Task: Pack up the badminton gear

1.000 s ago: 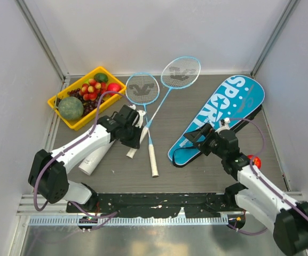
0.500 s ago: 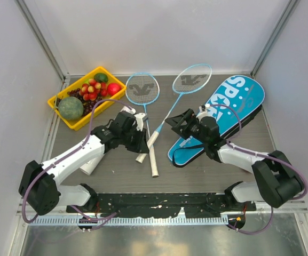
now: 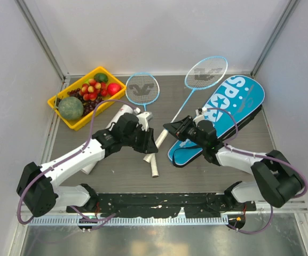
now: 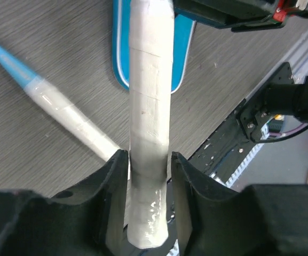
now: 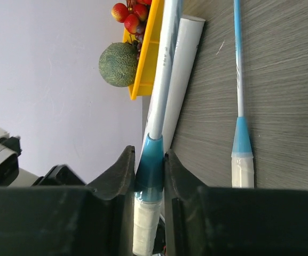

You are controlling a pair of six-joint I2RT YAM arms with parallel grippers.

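One light-blue racket slants from above the blue SPORT bag down to the middle of the table. My left gripper is opening around its white handle, which is lifted off the table. My right gripper is shut on the blue cone above that handle. In the wrist views the left gripper and right gripper are both around the racket. The second racket lies flat, its handle near the front. The white tube lies under my left arm.
A yellow tray of fruit sits at the back left, close to the second racket's head. Something small and white is mounted on my left wrist. Walls enclose the table on three sides. A black rail runs along the near edge.
My right gripper swung left off the bag and closed on the racket's cone. The racket pivoted, its head moving right over the bag, and my left gripper carried the handle rightward.
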